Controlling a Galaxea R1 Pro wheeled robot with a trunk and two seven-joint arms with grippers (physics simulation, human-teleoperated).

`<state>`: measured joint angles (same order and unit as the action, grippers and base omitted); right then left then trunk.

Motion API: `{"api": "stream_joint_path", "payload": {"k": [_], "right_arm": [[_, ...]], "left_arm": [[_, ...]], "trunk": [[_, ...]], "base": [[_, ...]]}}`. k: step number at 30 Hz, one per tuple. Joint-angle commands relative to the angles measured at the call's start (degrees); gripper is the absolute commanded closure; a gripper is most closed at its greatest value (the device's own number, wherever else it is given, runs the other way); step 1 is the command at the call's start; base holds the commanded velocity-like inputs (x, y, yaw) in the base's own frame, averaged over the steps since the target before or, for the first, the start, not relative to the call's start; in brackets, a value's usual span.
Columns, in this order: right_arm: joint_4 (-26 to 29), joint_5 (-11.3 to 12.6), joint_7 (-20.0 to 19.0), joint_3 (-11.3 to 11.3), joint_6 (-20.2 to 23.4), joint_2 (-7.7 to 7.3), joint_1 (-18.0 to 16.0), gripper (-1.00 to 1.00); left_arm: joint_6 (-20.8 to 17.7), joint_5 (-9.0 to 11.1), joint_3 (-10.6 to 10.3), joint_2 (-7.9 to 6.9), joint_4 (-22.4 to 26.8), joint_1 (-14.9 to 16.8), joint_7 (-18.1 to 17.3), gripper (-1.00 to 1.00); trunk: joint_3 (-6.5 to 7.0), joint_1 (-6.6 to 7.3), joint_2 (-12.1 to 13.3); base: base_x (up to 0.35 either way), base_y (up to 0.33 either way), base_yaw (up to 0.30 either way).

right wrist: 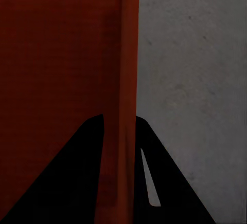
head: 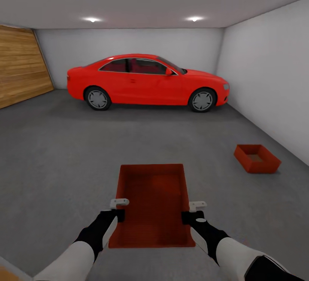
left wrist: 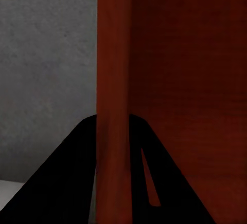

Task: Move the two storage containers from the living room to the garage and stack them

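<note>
No readable text, label or number appears, as far as the renders show.

Box (head: 152,203) dead ahead at 12 o'clock, held between my two grippers: left gripper (head: 118,210) on its left wall, right gripper (head: 192,212) on its right wall, each wall between my fingers (left wrist: 62,183). Second box (head: 256,158) on the floor (head: 60,152) at 2 o'clock, well apart. Car (head: 148,82) far behind at 12, side-on, near the back wall (head: 128,42). Side wall (head: 270,70) at 3.
</note>
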<state>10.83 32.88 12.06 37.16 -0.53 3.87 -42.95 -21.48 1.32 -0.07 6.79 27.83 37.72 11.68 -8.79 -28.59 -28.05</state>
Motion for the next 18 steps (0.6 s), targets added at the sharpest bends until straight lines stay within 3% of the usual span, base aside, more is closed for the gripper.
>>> {"api": "stream_joint_path", "payload": {"k": [1, 18], "right_arm": [[0.16, -0.80, 1.32, -1.92, -0.17, -1.14, -0.12, 1.00], [0.16, -0.80, 1.33, -1.92, -0.17, -1.23, -0.12, 1.00]], "left_arm": [[-0.54, -0.79, -0.20, -0.37, -0.32, -0.01, 0.51, 1.00], [-0.58, -0.78, -0.20, -0.37, -0.41, -0.01, 0.53, 1.00]], "trunk": [[-0.10, -0.06, -0.10], [-0.10, -0.06, -0.10]], "base": [[0.321, 0.000, 0.000], [0.322, 0.000, 0.000]]}}
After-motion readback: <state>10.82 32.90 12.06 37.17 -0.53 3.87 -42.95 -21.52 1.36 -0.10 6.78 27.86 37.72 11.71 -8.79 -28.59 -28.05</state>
